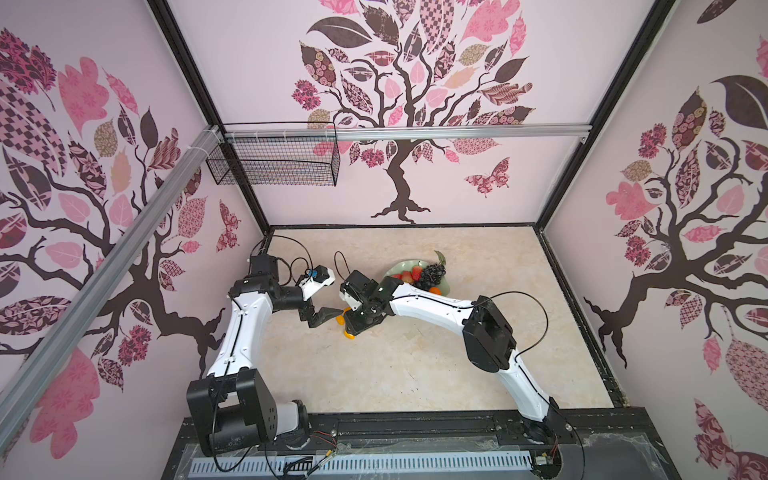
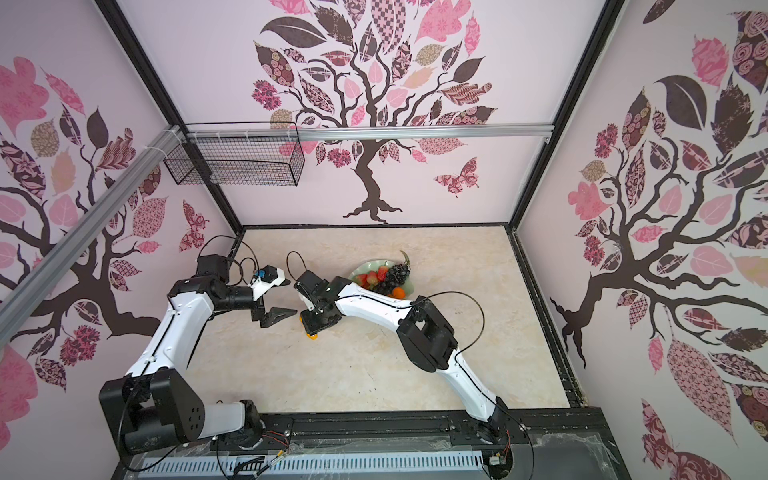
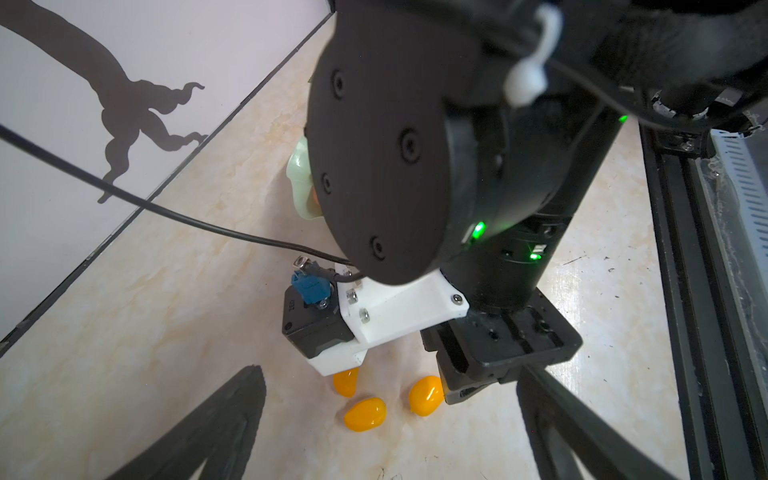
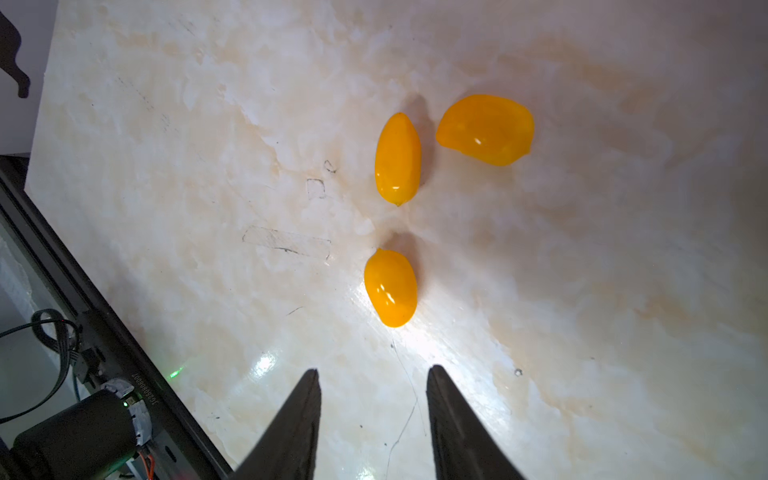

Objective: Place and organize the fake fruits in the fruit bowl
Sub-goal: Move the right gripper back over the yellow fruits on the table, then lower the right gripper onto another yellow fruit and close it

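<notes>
Three yellow-orange kumquats [image 4: 390,286] [image 4: 398,158] [image 4: 485,129] lie loose on the marble table, left of the fruit bowl [image 1: 397,266]. The bowl holds red strawberries [image 1: 415,274], a dark grape bunch [image 1: 432,274] and a tangerine [image 1: 435,291]. My right gripper [image 4: 372,372] reaches across the middle and points down over the kumquats [image 1: 349,333]. It is open, with only table between its fingers. Just left of them my left gripper [image 1: 332,312] is open wide. In the left wrist view the kumquats [image 3: 365,414] lie beyond its spread fingers, one [image 3: 424,395] beside the right gripper's finger.
A black wire basket [image 1: 274,162] hangs from the rail at the back left. A black rail [image 1: 415,424] runs along the table's front edge. Patterned walls close in the table on three sides. The right arm's forearm passes over the bowl's near side.
</notes>
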`<state>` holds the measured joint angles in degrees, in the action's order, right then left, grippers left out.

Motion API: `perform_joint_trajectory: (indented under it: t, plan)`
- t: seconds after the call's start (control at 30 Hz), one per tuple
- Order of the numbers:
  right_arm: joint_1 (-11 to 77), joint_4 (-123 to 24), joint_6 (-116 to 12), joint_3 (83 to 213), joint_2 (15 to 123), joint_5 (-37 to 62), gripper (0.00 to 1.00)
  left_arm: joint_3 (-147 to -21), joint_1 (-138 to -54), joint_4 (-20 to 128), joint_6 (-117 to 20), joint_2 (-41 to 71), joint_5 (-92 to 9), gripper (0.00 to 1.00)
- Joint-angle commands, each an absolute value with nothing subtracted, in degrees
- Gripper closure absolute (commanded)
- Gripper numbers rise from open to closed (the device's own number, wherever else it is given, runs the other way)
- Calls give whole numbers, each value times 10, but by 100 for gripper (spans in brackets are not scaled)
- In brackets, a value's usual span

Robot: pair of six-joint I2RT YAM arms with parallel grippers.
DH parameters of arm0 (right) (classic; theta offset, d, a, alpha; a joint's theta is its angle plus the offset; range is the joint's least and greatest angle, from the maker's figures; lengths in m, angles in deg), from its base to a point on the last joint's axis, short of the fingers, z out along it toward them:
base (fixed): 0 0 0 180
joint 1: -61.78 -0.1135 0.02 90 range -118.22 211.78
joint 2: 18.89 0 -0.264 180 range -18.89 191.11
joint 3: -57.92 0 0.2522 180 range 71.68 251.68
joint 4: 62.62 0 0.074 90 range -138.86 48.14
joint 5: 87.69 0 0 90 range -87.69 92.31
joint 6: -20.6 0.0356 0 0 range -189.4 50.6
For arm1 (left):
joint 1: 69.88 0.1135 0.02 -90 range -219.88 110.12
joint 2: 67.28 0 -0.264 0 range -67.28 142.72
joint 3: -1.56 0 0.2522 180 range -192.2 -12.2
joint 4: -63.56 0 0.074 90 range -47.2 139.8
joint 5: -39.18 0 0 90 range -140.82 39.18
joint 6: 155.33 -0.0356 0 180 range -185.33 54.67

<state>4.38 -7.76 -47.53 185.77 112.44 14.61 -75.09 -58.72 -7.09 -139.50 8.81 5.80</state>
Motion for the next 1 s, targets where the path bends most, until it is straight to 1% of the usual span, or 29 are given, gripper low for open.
perform_joint_trajectory:
  t: [0.0,0.23,0.5,0.6,0.67,0.97]
  plan:
    - [40,-60,-470,1885,1159,162,55,-779,-581,-88,-1410,88,73,1]
    - [40,-33,-482,1935,1204,170,54,-785,-579,-93,-1412,92,89,1]
    - [38,-31,-482,1943,1221,177,54,-785,-579,-88,-1410,94,93,1]
    - [37,-29,-483,1946,1221,170,54,-785,-578,-87,-1407,95,94,2]
    - [38,-26,-486,1954,1244,159,54,-784,-579,-79,-1398,96,94,1]
    - [37,-7,-494,1994,1276,153,54,-785,-578,-73,-1388,99,99,1]
